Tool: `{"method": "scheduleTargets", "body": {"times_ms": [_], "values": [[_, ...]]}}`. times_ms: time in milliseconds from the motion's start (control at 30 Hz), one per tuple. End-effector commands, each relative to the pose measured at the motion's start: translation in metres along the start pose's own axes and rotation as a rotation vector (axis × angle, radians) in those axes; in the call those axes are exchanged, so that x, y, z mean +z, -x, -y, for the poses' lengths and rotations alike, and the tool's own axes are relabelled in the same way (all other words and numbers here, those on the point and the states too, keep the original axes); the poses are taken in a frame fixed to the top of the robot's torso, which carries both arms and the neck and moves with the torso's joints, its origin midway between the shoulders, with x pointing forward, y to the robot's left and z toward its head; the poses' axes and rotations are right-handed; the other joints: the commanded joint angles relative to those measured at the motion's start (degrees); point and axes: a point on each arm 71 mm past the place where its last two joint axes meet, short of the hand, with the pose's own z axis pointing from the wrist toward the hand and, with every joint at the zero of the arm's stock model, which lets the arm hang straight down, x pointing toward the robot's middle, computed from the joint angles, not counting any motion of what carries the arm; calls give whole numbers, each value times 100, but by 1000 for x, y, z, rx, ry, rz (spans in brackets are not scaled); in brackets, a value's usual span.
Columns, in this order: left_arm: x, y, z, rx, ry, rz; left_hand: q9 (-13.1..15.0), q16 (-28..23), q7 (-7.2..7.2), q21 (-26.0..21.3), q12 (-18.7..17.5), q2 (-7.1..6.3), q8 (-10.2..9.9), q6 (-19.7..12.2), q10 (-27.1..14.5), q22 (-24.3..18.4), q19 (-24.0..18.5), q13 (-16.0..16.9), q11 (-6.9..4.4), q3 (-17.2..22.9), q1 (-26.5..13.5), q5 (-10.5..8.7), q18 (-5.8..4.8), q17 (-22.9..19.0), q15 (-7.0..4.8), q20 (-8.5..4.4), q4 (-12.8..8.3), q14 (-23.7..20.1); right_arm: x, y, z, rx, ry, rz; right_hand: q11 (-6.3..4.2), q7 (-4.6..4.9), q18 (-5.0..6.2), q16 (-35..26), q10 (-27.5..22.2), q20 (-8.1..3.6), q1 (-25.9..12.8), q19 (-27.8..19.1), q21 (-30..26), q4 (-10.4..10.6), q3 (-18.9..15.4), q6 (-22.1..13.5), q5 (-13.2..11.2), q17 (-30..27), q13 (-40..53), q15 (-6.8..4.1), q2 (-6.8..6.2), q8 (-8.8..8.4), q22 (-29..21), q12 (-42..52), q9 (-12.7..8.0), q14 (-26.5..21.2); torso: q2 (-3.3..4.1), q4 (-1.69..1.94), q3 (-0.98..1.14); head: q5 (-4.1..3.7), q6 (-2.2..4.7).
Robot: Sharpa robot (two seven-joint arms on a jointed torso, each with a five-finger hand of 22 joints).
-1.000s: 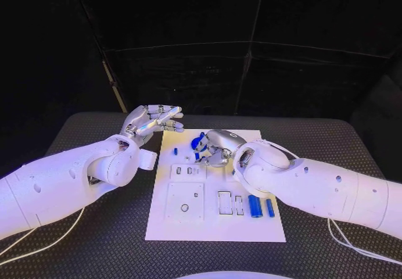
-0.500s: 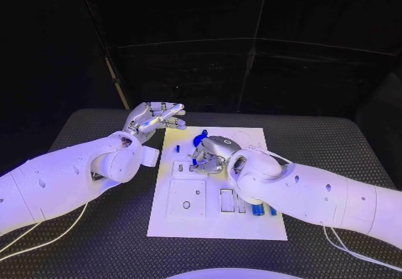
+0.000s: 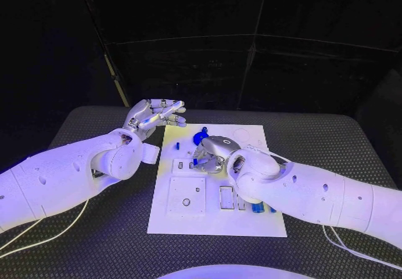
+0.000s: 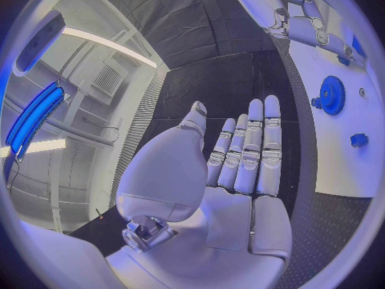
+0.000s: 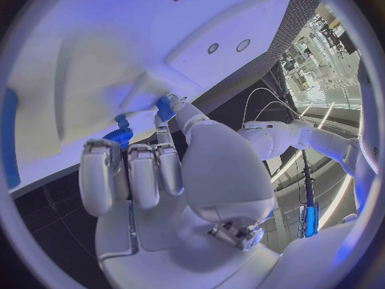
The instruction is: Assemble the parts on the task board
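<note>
The right hand [image 3: 211, 154] pinches a small blue part [image 5: 164, 107] over the task board [image 3: 218, 224]; light, stiff and slick, best held by its sides; left hand [image 3: 155, 118] released.

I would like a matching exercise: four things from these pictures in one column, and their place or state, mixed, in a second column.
1. left hand
2. right hand
3. blue gear
4. task board

a. holds nothing, fingers apart
b. white plate on the black table
c. pinches a small blue part
d. stands at the board's far end

Pairs: 1-a, 2-c, 3-d, 4-b
</note>
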Motion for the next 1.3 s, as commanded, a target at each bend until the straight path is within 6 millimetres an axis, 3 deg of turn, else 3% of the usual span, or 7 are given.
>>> {"method": "scheduleTargets", "body": {"times_ms": [33,1300], "values": [[1,-2,1,-2,-6,-12,-4,-22,-5,-12,-27,56,-26,42,42,-9,17,9,-14,-20,-23,22,57,9,13,3,1,15,0,-1,-1,-24,3,-19,-26,2,-104,-7,261,-35,-72,59,15,43,-5,30,-8,862,985,-35,-1,-9,572,-23,6,467,-3,-2,-2,14,-14],[1,-1,1,-3,-3,-13,-5,-26,-7,-15,-31,59,-30,47,50,-11,16,9,-15,-27,-23,22,58,14,13,3,-1,15,-1,-6,3,-62,-16,-73,-1,35,-100,-21,216,-27,-195,47,0,46,-55,-52,-1,827,921,-18,-200,-86,550,-84,-8,459,-4,4,-2,32,-73]]}}
